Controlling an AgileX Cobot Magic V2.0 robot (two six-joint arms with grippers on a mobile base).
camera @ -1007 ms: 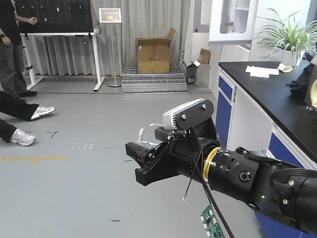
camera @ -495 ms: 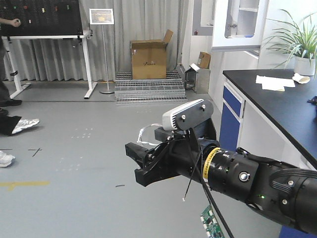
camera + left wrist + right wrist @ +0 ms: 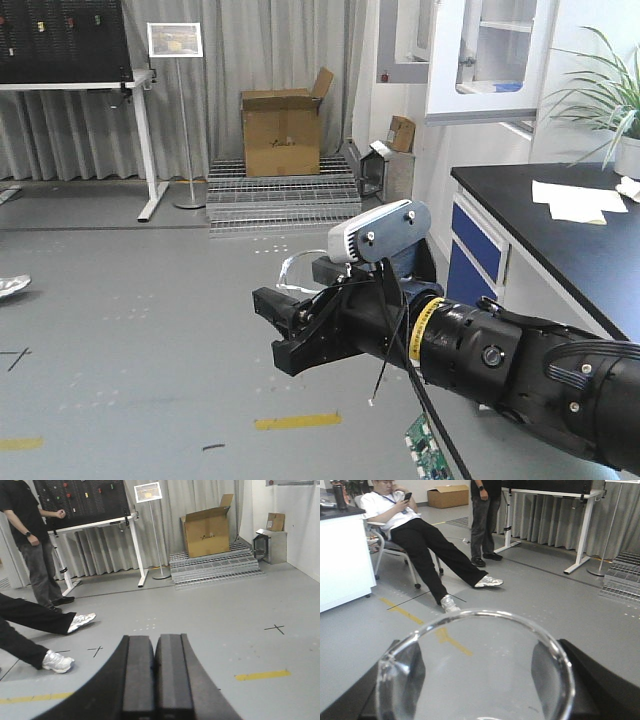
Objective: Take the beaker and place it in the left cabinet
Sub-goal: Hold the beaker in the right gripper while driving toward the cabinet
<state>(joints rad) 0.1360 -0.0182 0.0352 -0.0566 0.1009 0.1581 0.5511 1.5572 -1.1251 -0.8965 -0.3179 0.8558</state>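
The beaker (image 3: 520, 630) is clear glass and fills the lower half of the right wrist view, rim toward the camera. My right gripper (image 3: 477, 690) is shut on the beaker, with a black finger (image 3: 402, 667) pressed on each side of the glass. In the front view the right arm reaches in from the right, its gripper (image 3: 285, 332) held over the floor, and the glass (image 3: 298, 268) shows faintly behind it. My left gripper (image 3: 155, 641) is shut with nothing between its pads, pointing over the grey floor. The left cabinet is in view at the upper right of the front view.
A black-topped lab counter (image 3: 560, 240) with blue doors runs along the right, with a white glass-door wall unit (image 3: 490, 60) above it. A cardboard box (image 3: 280, 130) stands on a metal grate far ahead. A seated person (image 3: 405, 525) and a standing person (image 3: 30, 540) are off to the left.
The background has slid leftward and nearer in the front view; the seated person's feet have mostly left the frame. The right arm keeps the same pose with the beaker held.
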